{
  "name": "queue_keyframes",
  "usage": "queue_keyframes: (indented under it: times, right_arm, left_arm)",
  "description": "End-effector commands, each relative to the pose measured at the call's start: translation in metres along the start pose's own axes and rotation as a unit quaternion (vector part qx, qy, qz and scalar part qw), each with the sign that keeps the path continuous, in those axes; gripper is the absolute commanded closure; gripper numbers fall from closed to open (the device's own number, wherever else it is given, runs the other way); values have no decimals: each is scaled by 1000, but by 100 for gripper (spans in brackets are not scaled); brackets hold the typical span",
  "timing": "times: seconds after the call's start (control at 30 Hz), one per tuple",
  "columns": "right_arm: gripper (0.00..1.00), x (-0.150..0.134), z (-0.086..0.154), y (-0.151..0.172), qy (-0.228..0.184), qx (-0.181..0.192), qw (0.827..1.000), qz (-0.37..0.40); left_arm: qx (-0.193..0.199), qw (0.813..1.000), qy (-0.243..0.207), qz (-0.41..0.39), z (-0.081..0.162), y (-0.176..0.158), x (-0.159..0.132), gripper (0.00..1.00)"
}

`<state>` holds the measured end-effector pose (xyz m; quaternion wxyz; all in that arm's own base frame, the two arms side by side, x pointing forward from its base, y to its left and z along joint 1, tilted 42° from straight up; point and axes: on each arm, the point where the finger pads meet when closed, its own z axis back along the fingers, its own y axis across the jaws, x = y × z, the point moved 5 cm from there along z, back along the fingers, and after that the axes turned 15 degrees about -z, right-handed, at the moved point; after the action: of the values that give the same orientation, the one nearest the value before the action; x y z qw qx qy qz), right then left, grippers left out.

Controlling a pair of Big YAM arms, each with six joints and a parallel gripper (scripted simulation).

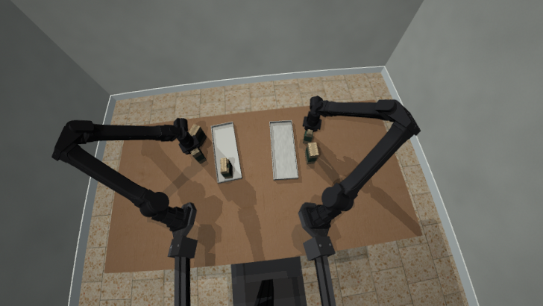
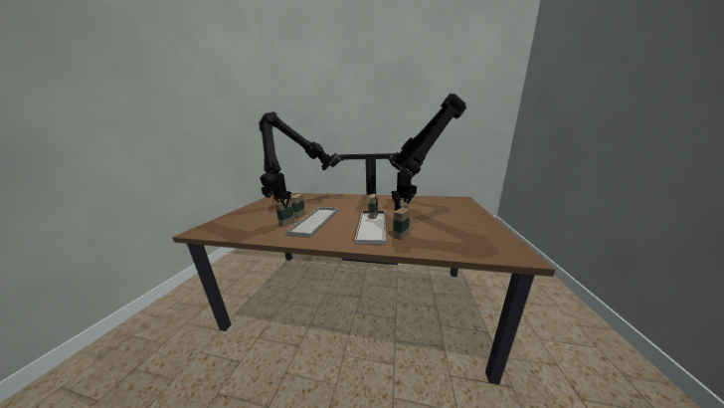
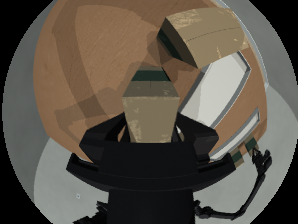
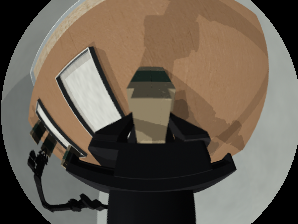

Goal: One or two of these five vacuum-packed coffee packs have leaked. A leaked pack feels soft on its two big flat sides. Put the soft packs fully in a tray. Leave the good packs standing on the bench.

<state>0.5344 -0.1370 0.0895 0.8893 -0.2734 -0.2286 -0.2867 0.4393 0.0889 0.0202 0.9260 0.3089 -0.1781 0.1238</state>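
Observation:
Five tan coffee packs with dark green bands are on the bench. My left gripper is shut on one standing pack. A second pack stands just beyond it. My right gripper is shut on another standing pack, which looks pinched in between the fingers. A fourth pack stands close by. The fifth pack stands inside a tray.
Two long white trays lie side by side mid-bench. One tray is nearer my left arm. The other tray is nearer my right arm and holds nothing. Both arm bases stand at the bench's edge.

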Motion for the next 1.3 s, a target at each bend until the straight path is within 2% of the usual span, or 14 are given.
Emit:
queue_keyframes:
  times: [0.0,0.4,0.43,1.1,1.27]
  right_arm:
    - [77,18,18,8,-26,16,1000,-5]
    - [77,18,18,8,-26,16,1000,-5]
    - [77,18,18,8,-26,16,1000,-5]
    - [77,18,18,8,-26,16,1000,-5]
    - [77,8,29,6,-15,10,1000,-4]
  left_arm:
    - [-1,1000,-9,1,1,0,7,77]
    - [-1,1000,-9,1,1,0,7,77]
    - [-1,1000,-9,1,1,0,7,24]
    - [-1,1000,-9,1,1,0,7,24]
    - [-1,1000,-9,1,1,0,7,24]
